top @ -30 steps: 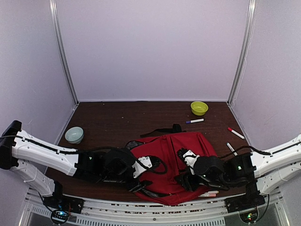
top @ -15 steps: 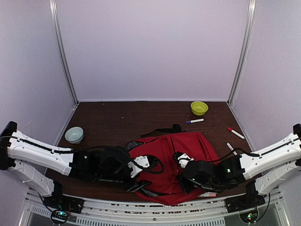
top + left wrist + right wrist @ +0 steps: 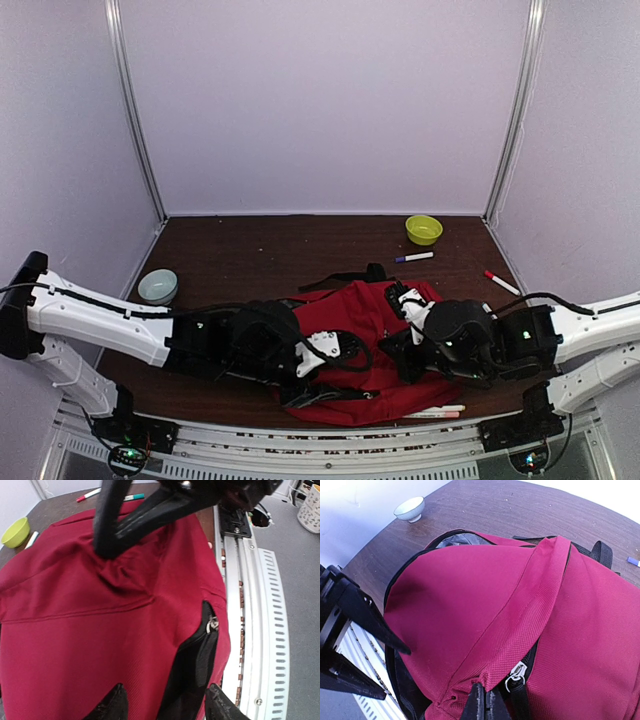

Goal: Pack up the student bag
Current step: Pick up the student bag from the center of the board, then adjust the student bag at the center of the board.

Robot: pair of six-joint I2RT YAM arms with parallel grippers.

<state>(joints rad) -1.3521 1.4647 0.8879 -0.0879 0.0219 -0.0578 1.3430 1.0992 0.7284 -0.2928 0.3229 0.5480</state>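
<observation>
The red bag (image 3: 365,312) lies on the dark counter (image 3: 250,250) at the bottom middle of the top view, between the two arms; a black strap (image 3: 345,277) pokes out at its far side. The right end effector (image 3: 487,702) has its fingers pressed together, pinching the edge of the bag's red flap just beside a silver zip pull (image 3: 516,676); the cloth stands up in a fold there. The left end effector (image 3: 165,707) has its fingers apart, one on each side of an open black zip (image 3: 200,650). A green bowl (image 3: 423,229) sits at the back right; a pale bowl (image 3: 158,286) sits at the left; a blue-capped pen (image 3: 414,257) and a red-capped pen (image 3: 502,283) lie at the right.
</observation>
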